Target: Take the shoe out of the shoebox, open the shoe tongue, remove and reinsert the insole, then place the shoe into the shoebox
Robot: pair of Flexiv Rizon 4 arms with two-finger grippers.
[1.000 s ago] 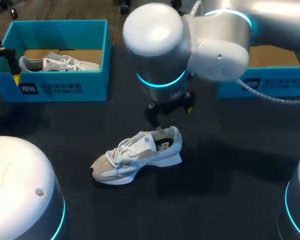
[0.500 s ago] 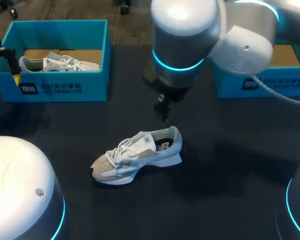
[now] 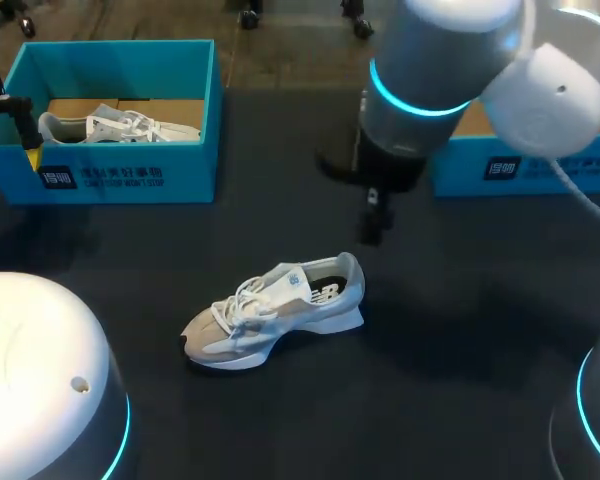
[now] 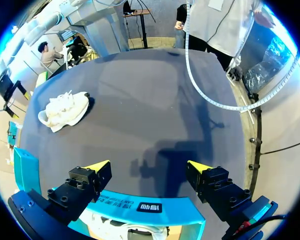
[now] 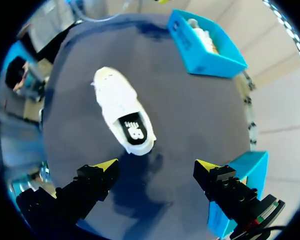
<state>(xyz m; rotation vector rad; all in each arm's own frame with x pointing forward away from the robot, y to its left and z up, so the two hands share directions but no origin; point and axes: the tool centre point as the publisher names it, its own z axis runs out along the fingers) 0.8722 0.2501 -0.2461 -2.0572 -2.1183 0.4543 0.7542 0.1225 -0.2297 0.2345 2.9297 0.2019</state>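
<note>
A white and grey shoe (image 3: 275, 310) lies on its sole in the middle of the dark table, toe toward the left; its black insole (image 5: 132, 129) shows through the opening. My right gripper (image 3: 372, 228) hangs above and just behind the heel. In the right wrist view it (image 5: 156, 165) stands open with nothing between its fingers and the shoe (image 5: 122, 107) ahead. At the back left stands a blue shoebox (image 3: 130, 180) with a second shoe (image 3: 120, 128) inside. My left gripper (image 4: 149, 167) is open above that box's rim (image 4: 150, 206), at its left end (image 3: 25, 140).
A second blue box (image 3: 540, 165) stands at the back right, partly hidden by my right arm; it shows beside the right gripper's finger (image 5: 240, 175). My arm bases fill the near corners in the head view. Dark tabletop (image 3: 460, 330) lies around the shoe.
My right arm has swung to the right and lifted away from the shoe's heel. The shoe and my left arm have stayed put.
</note>
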